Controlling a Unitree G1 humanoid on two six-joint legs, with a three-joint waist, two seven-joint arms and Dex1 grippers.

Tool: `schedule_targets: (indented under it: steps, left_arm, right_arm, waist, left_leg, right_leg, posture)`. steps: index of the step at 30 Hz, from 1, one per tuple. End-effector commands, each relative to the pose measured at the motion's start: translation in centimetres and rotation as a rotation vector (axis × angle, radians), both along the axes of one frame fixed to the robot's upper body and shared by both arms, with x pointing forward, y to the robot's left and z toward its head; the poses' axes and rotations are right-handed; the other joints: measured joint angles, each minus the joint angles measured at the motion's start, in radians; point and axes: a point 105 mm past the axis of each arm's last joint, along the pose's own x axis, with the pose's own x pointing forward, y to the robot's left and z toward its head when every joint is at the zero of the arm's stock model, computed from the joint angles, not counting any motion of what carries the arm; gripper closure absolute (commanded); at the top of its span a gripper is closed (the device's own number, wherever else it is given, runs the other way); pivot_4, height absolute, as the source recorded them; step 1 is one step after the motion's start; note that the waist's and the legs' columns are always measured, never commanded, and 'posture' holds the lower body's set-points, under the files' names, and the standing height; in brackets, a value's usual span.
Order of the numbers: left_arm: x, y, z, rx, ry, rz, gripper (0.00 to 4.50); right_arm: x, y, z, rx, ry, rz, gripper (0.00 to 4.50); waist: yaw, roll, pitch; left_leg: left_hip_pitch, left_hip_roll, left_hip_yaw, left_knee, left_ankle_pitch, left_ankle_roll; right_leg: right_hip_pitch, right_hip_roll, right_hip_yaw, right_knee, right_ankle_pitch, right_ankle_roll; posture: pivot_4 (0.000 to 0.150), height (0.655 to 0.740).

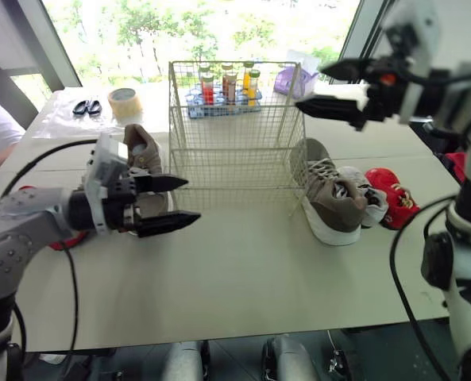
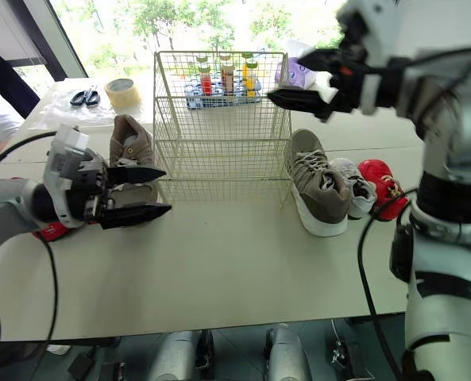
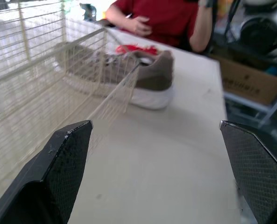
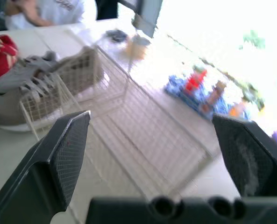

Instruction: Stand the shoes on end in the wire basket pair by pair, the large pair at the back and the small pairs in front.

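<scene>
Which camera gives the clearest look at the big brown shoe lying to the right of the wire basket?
The right eye view: the brown shoe lies almost whole and unblocked beside the wire basket. The left eye view shows much the same. The left wrist view catches it partly behind basket wire.

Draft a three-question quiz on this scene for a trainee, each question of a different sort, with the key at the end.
1. True or false: the wire basket already holds a shoe.
2. On the robot's right of the basket lie a taupe shoe, a grey shoe and a red shoe. Which lies nearest the basket? A) taupe B) grey C) red
3. Fill in: the fingers of the left claw and of the right claw both stand ____.

Key: 1 false; 2 A; 3 open.
</scene>
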Motion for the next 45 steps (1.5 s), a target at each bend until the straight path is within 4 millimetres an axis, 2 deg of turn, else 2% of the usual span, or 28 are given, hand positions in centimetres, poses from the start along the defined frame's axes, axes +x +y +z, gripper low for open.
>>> schedule_targets:
  steps: [1,3,4,8,13,17,22,25,32,35,37,42,43,45]
  left_arm:
    - [-2.9,-2.5,-1.3,-0.005,0.082,-0.138,0.0]
    - [-3.7,-3.7,-2.6,0.011,0.111,-0.164,0.0]
    - [-3.9,-4.0,-2.9,0.018,0.112,-0.165,0.0]
    - [-2.5,-4.3,-4.0,-0.018,0.117,-0.061,0.0]
    - [-1.5,-4.6,-5.2,-0.019,0.101,-0.017,0.0]
    - [-1.2,-4.7,-6.2,0.021,0.098,-0.015,0.0]
    - [-0.9,-4.4,-6.7,0.046,0.091,0.004,0.0]
    - [-0.6,-4.2,-6.9,0.061,0.082,0.02,0.0]
    - [-0.4,-4.1,-7.6,0.098,0.071,0.04,0.0]
    - [-0.1,-4.0,-7.7,0.103,0.065,0.056,0.0]
    - [0.0,-3.9,-7.6,0.1,0.063,0.061,0.0]
    - [0.3,-3.7,-7.3,0.097,0.06,0.059,0.0]
    - [0.4,-3.6,-7.3,0.096,0.06,0.059,0.0]
    - [0.5,-3.6,-7.2,0.095,0.058,0.05,0.0]
  right_arm:
    - [-2.6,-3.0,-2.6,0.17,-0.01,-0.13,0.02]
    - [-3.8,-4.6,-5.1,0.21,-0.025,-0.261,0.02]
    - [-4.1,-5.0,-5.8,0.203,-0.037,-0.303,0.02]
    - [-5.7,-4.5,-8.6,0.166,-0.026,-0.386,0.02]
    - [-5.7,-4.0,-11.0,0.229,0.019,-0.422,0.02]
    - [-4.1,-3.8,-13.0,0.271,0.055,-0.43,0.02]
    - [-1.3,-5.1,-16.1,0.259,0.077,-0.489,0.02]
    - [0.1,-4.4,-18.1,0.303,0.109,-0.457,0.02]
    - [2.0,-4.0,-20.2,0.259,0.103,-0.446,0.02]
    - [2.2,-3.9,-21.3,0.21,0.115,-0.457,0.73]
    - [2.0,-3.7,-21.7,0.196,0.116,-0.456,1.53]
    - [1.7,-3.8,-20.3,0.236,0.072,-0.477,3.45]
    - [1.7,-3.8,-19.7,0.245,0.054,-0.483,3.59]
    - [1.6,-4.1,-18.1,0.277,0.004,-0.508,3.59]
  waist:
    - [-0.005,0.001,0.0]
    - [-0.005,0.003,-0.001]
    - [-0.005,0.005,0.0]
    - [-0.008,0.012,-0.002]
    - [-0.004,0.011,-0.002]
    - [-0.005,0.011,-0.002]
    - [-0.004,0.011,-0.002]
    - [-0.008,0.011,-0.002]
    - [-0.014,0.007,-0.005]
    - [-0.027,0.005,-0.007]
    - [-0.03,0.003,-0.009]
    - [-0.029,0.002,-0.012]
    - [-0.028,0.002,-0.012]
    - [-0.027,0.002,-0.012]
  left_leg:
    - [0.0,0.0,0.001,0.0,0.0,0.0]
    - [0.002,0.0,-0.001,-0.001,0.001,-0.001]
    - [0.002,0.0,-0.001,-0.002,0.002,-0.003]
    - [0.005,0.0,-0.001,-0.001,0.002,-0.003]
    - [0.006,0.0,-0.002,-0.001,0.002,-0.002]
    - [0.005,0.0,-0.003,0.0,0.002,-0.002]
    - [0.005,-0.001,-0.003,0.0,0.002,-0.002]
    - [0.005,0.0,-0.003,-0.001,0.002,-0.002]
    - [0.006,0.0,-0.003,0.0,0.002,-0.002]
    - [0.007,0.0,-0.003,0.0,0.002,-0.002]
    - [0.008,0.0,-0.003,0.0,0.002,-0.002]
    - [0.009,0.0,-0.003,0.0,0.002,-0.002]
    - [0.009,0.0,-0.003,0.0,0.002,-0.002]
    - [0.008,0.0,-0.003,0.0,0.002,-0.002]
  right_leg:
    - [-0.001,-0.001,0.001,0.001,0.0,0.0]
    - [0.0,0.001,0.0,0.002,0.0,0.0]
    - [0.0,0.001,0.0,0.003,0.0,-0.001]
    - [0.001,0.001,0.001,0.004,-0.001,-0.001]
    - [0.004,0.001,0.0,0.003,-0.001,-0.001]
    - [0.003,0.001,0.0,0.003,-0.001,-0.001]
    - [0.003,0.001,0.0,0.003,-0.001,-0.002]
    - [0.003,0.001,0.0,0.003,-0.001,-0.001]
    - [0.004,0.001,0.0,0.003,-0.001,-0.001]
    - [0.005,0.001,0.0,0.004,-0.001,-0.001]
    - [0.006,0.001,0.0,0.004,-0.001,-0.001]
    - [0.006,0.001,0.0,0.004,-0.001,-0.002]
    - [0.007,0.001,0.0,0.004,-0.001,-0.002]
    - [0.006,0.001,0.0,0.004,-0.001,-0.002]
  posture:
    - [0.15,0.6675]
    - [0.15,0.6675]
    - [0.15,0.6675]
    - [0.15,0.6675]
    - [0.15,0.6675]
    - [0.15,0.6675]
    - [0.15,0.6675]
    - [0.15,0.6675]
    - [0.15,0.6675]
    - [0.15,0.6675]
    - [0.15,0.6675]
    - [0.15,0.6675]
    - [0.15,0.6675]
    - [0.15,0.6675]
